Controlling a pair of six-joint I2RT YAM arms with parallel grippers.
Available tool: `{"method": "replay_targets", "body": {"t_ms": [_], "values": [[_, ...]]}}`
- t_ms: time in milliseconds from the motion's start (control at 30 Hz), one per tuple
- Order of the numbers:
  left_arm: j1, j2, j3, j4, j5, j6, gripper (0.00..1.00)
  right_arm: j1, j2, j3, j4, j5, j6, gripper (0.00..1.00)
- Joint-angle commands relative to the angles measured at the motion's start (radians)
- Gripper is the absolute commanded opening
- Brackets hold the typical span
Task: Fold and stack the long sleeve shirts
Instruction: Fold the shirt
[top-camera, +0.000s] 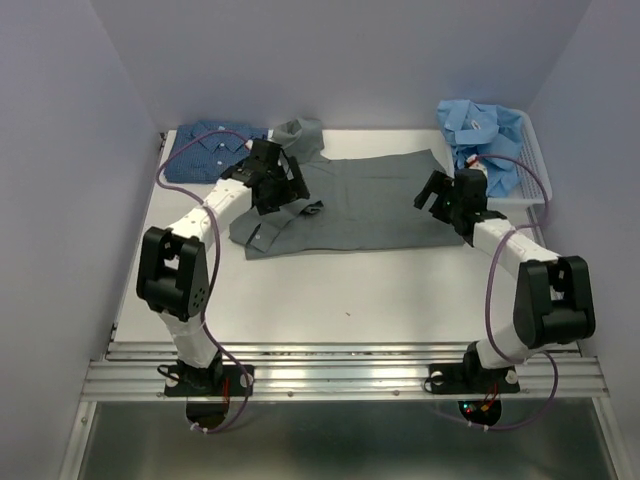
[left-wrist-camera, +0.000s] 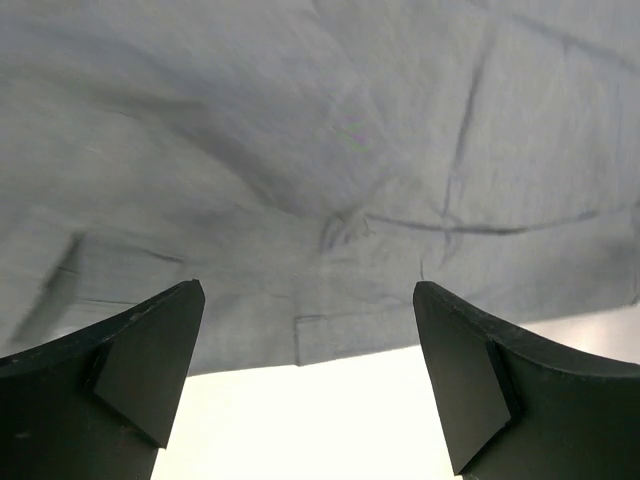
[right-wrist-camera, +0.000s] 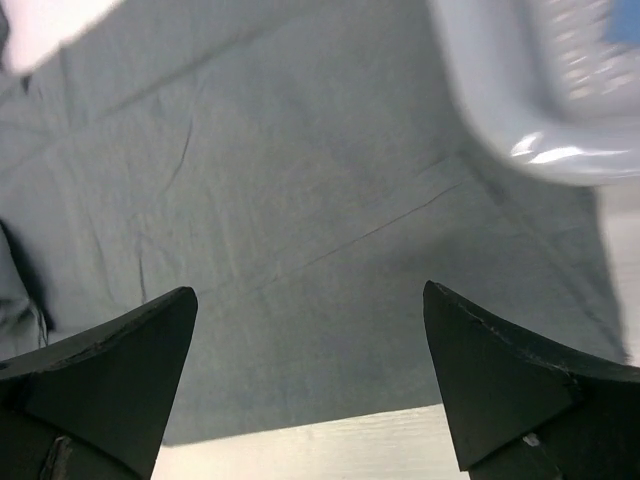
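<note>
Grey shirt (top-camera: 360, 200) lay spread across middle of table (top-camera: 350, 290), collar end bunched at left, hem end just beside basket (top-camera: 536, 165). Left gripper (left-wrist-camera: 308, 288) hung wide open over bunched end, holding nothing. Right gripper (right-wrist-camera: 309, 290) also wide open and empty, over hem end. Dark blue shirt (top-camera: 205, 150) lay at far left corner; light blue shirts (top-camera: 480, 125) heaped in basket.

Risks:
- loose bunched cloth could make next fold crooked
- shallow pinch might drag whole shirt
- right fingers could catch basket rim
</note>
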Motion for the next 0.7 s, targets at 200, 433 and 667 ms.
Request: {"method": "replay_targets", "body": {"t_ms": [200,433,667], "values": [[-0.058,0.143,-0.062,0.156,0.106,0.007,0.99,0.031,0.22,0.057,0.053,-0.051,-0.042,1.0],[-0.07,0.091,-0.267,0.178,0.116,-0.007,0.99,0.031,0.166,-0.086,0.036,-0.051,0.023,1.0],[-0.084,-0.089,-0.572,0.178,0.158,-0.044,0.99,0.031,-0.067,-0.28,-0.117,-0.016,0.087,1.0]]}}
